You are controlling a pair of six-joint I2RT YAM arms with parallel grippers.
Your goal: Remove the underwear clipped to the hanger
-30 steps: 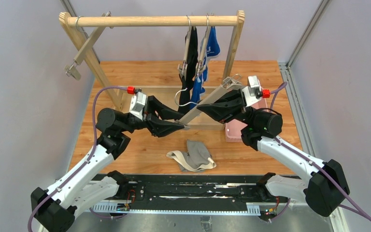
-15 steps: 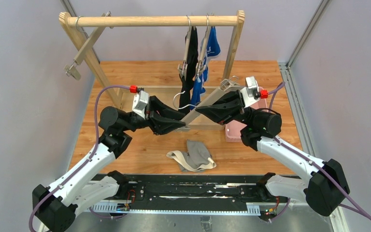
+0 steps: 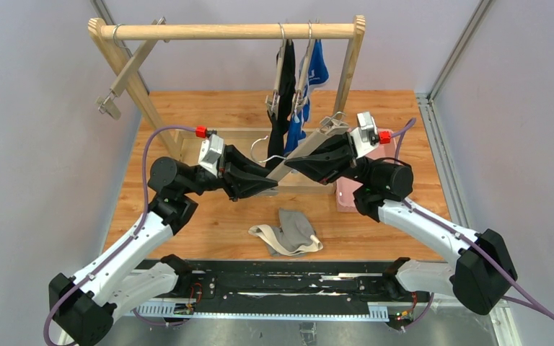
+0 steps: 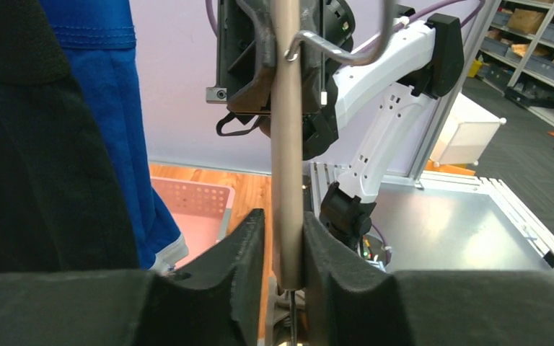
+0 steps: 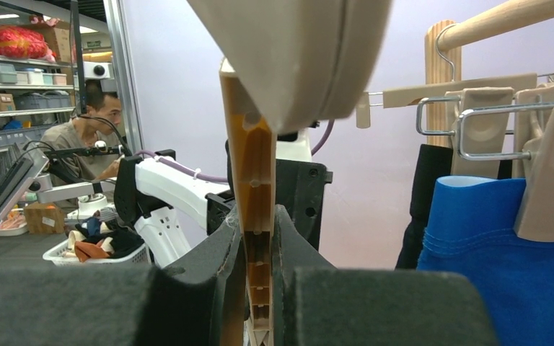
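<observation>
The grey underwear (image 3: 292,231) lies loose on the table in front of the arms. The black underwear (image 3: 283,108) and the blue underwear (image 3: 319,68) hang clipped to hangers on the wooden rack (image 3: 231,31). They also show in the left wrist view, black (image 4: 29,180) and blue (image 4: 108,108), and in the right wrist view, black (image 5: 422,202) and blue (image 5: 490,245). An empty beige clip hanger (image 3: 304,148) is held between both arms. My left gripper (image 3: 273,184) (image 4: 286,238) is shut on its lower end (image 4: 286,144). My right gripper (image 3: 294,160) (image 5: 258,245) is shut on its bar (image 5: 252,180).
A pink basket (image 3: 350,191) stands on the table right of the rack, under my right arm. Another empty hanger (image 3: 126,68) hangs slanted at the rack's left end. The rack's base frame (image 3: 187,133) crosses the wooden table.
Both grippers have barely moved the empty hanger. The right arm's wrist shifted left most. The grey underwear has not moved.
</observation>
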